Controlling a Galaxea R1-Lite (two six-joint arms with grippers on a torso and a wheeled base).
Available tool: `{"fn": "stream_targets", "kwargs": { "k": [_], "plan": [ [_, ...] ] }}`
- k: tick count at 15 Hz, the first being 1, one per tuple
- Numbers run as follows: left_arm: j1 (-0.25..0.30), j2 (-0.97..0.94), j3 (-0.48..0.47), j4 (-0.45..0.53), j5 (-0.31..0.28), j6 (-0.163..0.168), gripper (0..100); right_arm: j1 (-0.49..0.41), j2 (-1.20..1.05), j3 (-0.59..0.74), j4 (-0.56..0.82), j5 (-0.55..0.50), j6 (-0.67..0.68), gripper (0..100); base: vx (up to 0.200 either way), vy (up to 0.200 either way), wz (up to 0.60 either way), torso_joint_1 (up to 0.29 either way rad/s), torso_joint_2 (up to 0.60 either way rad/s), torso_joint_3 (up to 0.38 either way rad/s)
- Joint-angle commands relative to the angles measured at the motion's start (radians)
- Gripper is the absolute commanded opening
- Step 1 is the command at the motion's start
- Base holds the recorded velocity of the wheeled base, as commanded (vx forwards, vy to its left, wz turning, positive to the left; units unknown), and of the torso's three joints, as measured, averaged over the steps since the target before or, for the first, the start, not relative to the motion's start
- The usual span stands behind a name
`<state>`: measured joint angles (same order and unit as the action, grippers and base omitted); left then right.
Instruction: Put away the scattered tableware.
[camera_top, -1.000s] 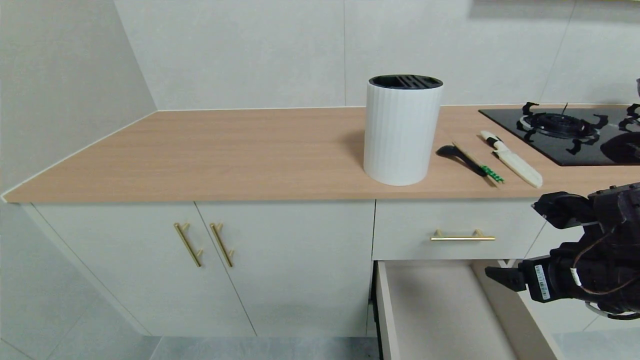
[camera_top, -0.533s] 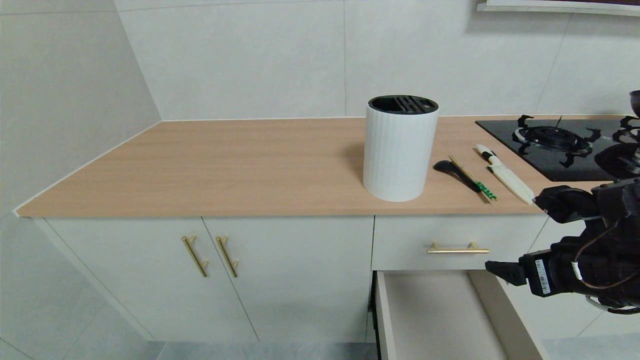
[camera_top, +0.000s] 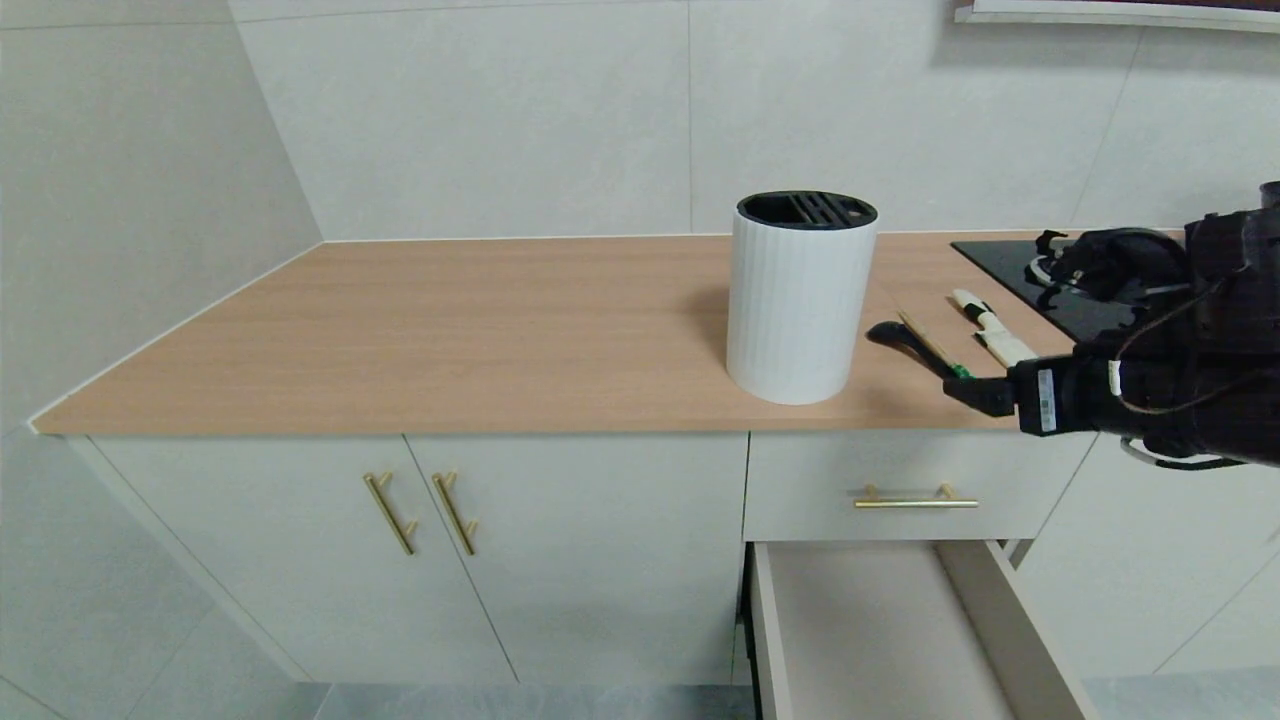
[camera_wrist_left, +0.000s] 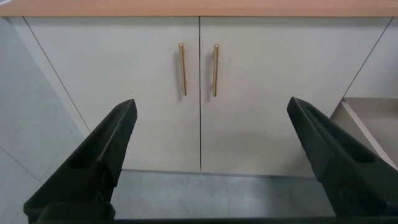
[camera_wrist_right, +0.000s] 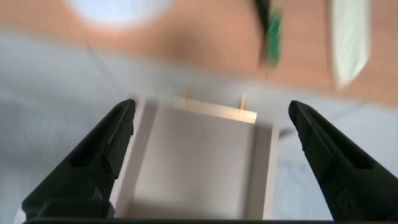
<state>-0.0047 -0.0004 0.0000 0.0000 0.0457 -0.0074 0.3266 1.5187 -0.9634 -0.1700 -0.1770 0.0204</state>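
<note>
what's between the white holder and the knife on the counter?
Head view: a black spoon and a pair of chopsticks lie on the counter between the white holder and the knife, the chopsticks nearer the knife.

On the wooden counter stands a tall white ribbed cylinder holder with a black slotted top (camera_top: 800, 300), upright. Three pieces lie flat just to its right, side by side and angled the same way, far ends pointing toward the back wall. Nearest the holder is a black plastic spoon (camera_top: 890, 334), bowl end farthest back. A pair of slim wooden chopsticks with green-patterned ends (camera_top: 926, 341) lies against its handle, green ends toward the counter edge. Apart from them lies a cream-bladed knife with a white handle (camera_top: 990, 325), handle to the back, its tip hidden.
</note>
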Motion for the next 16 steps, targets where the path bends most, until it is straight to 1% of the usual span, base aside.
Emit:
{"fn": "stream_targets", "kwargs": {
  "k": [1, 2, 4, 6, 8, 10, 11, 16],
  "plan": [
    [0.000, 0.000, 0.000, 0.000, 0.000, 0.000, 100, -0.011, 0.038, 0.034, -0.094, -0.007, -0.007, 100, 0.000, 0.000, 0.00, 0.000, 0.00, 0.000],
    [0.000, 0.000, 0.000, 0.000, 0.000, 0.000, 100, -0.012, 0.067, 0.051, -0.198, -0.016, -0.008, 100, 0.000, 0.000, 0.00, 0.000, 0.00, 0.000],
    [0.000, 0.000, 0.000, 0.000, 0.000, 0.000, 100, -0.050, 0.143, 0.038, -0.226, -0.025, -0.008, 100, 0.000, 0.000, 0.00, 0.000, 0.00, 0.000],
    [0.000, 0.000, 0.000, 0.000, 0.000, 0.000, 100, -0.061, 0.215, 0.006, -0.238, -0.056, -0.005, 100, 0.000, 0.000, 0.00, 0.000, 0.00, 0.000],
    [0.000, 0.000, 0.000, 0.000, 0.000, 0.000, 100, -0.066, 0.259, 0.003, -0.263, -0.081, -0.008, 100, 0.000, 0.000, 0.00, 0.000, 0.00, 0.000],
    [0.000, 0.000, 0.000, 0.000, 0.000, 0.000, 100, -0.087, 0.296, 0.002, -0.315, -0.104, -0.008, 100, 0.000, 0.000, 0.00, 0.000, 0.00, 0.000],
    [0.000, 0.000, 0.000, 0.000, 0.000, 0.000, 100, -0.095, 0.311, 0.000, -0.336, -0.107, -0.010, 100, 0.000, 0.000, 0.00, 0.000, 0.00, 0.000],
    [0.000, 0.000, 0.000, 0.000, 0.000, 0.000, 100, -0.118, 0.356, -0.015, -0.344, -0.107, -0.008, 100, 0.000, 0.000, 0.00, 0.000, 0.00, 0.000]
  ]
}}
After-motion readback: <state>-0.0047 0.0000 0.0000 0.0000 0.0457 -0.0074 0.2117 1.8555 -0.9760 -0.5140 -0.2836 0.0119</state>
